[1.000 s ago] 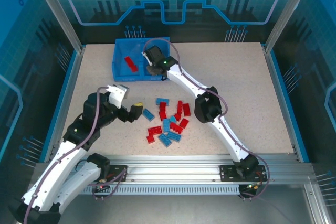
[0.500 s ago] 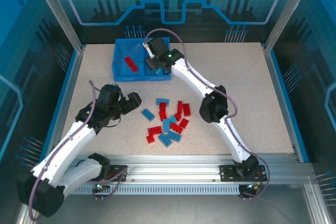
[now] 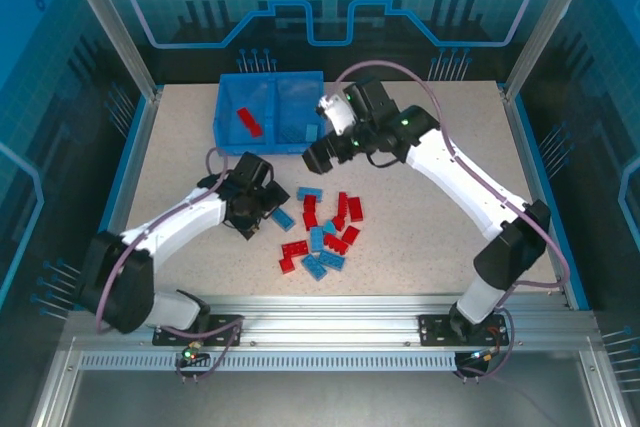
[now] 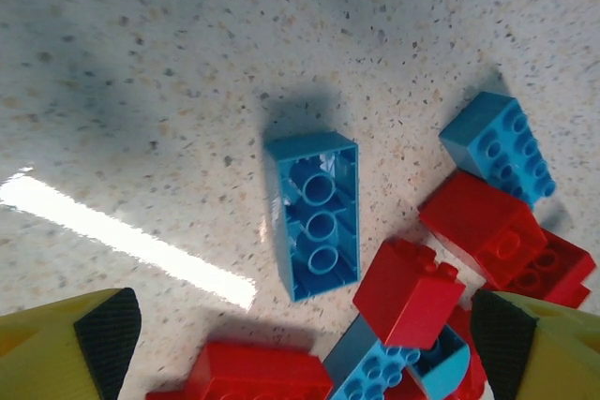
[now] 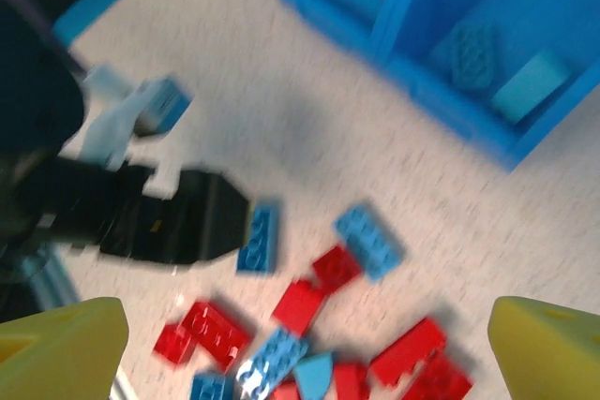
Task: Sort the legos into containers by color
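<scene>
Having left the bin [image 3: 265,145], right pincer [image 3: 315,155] gapes empty; left pincer [image 4: 305,325] spread above blue brick [image 4: 312,229].

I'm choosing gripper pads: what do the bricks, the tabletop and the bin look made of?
Bricks: hard plastic, glossy; sharp moulded tubes and highlights. Tabletop: speckled, stone-like laminate or composite, semi-gloss; it mirrors a light streak. Bin: probably plastic, uniform blue, thin walls.

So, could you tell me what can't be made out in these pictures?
Right wrist view: motion blur smears the blue bricks in the bin; studs unreadable.
Top view: those bricks are too small, blue against the bin's blue floor.
Left wrist view: a red brick is cut off by the bottom edge.
</scene>
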